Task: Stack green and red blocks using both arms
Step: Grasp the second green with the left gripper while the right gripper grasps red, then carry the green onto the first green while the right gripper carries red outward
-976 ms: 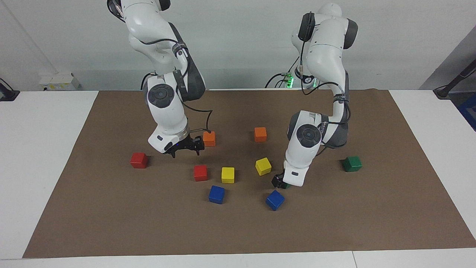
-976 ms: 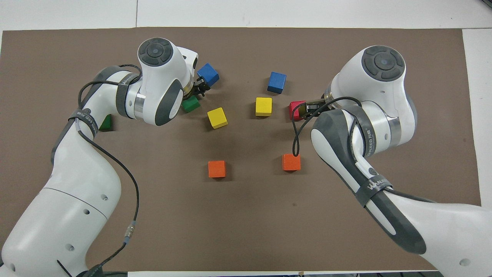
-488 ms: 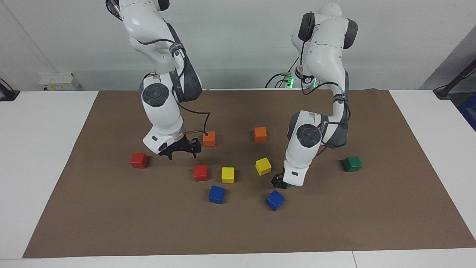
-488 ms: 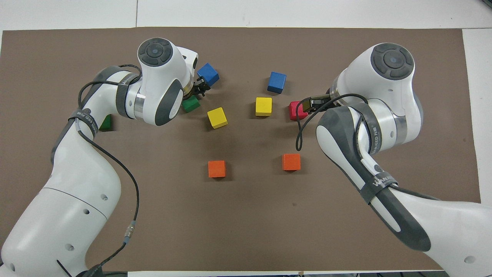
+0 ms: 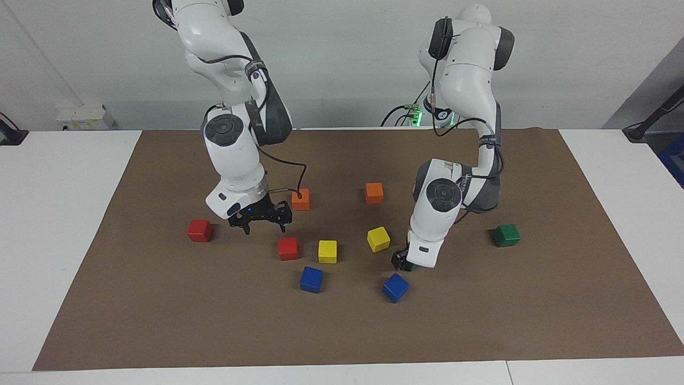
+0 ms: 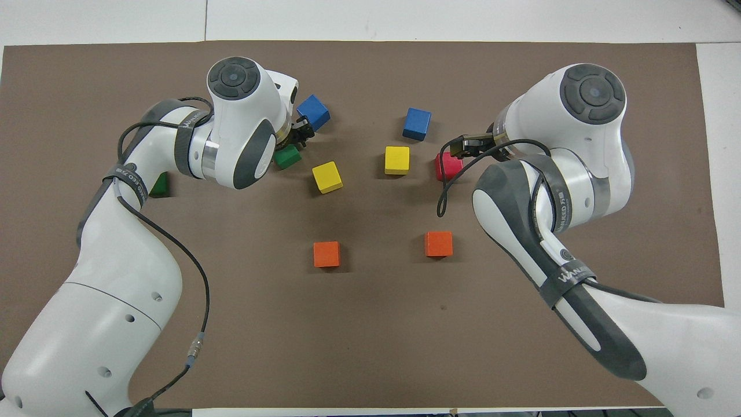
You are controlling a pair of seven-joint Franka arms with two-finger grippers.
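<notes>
One red block (image 5: 288,248) lies mid-mat beside a yellow cube; it also shows in the overhead view (image 6: 447,168). A second red block (image 5: 199,230) lies toward the right arm's end and is hidden under that arm in the overhead view. My right gripper (image 5: 265,226) (image 6: 461,148) is open and empty, hovering well above the mat by the first red block. One green block (image 5: 506,235) (image 6: 160,186) lies toward the left arm's end. My left gripper (image 5: 401,261) (image 6: 300,134) is down at the other green block (image 5: 410,266) (image 6: 287,157), which it mostly hides.
Two orange cubes (image 5: 300,199) (image 5: 374,193) lie nearer to the robots. Two yellow cubes (image 5: 327,251) (image 5: 378,239) and two blue cubes (image 5: 311,279) (image 5: 395,287) lie around the middle. All sit on a brown mat (image 5: 160,321) on a white table.
My right gripper has moved only a little, staying near the mid-mat red block. The left arm and all blocks have not moved.
</notes>
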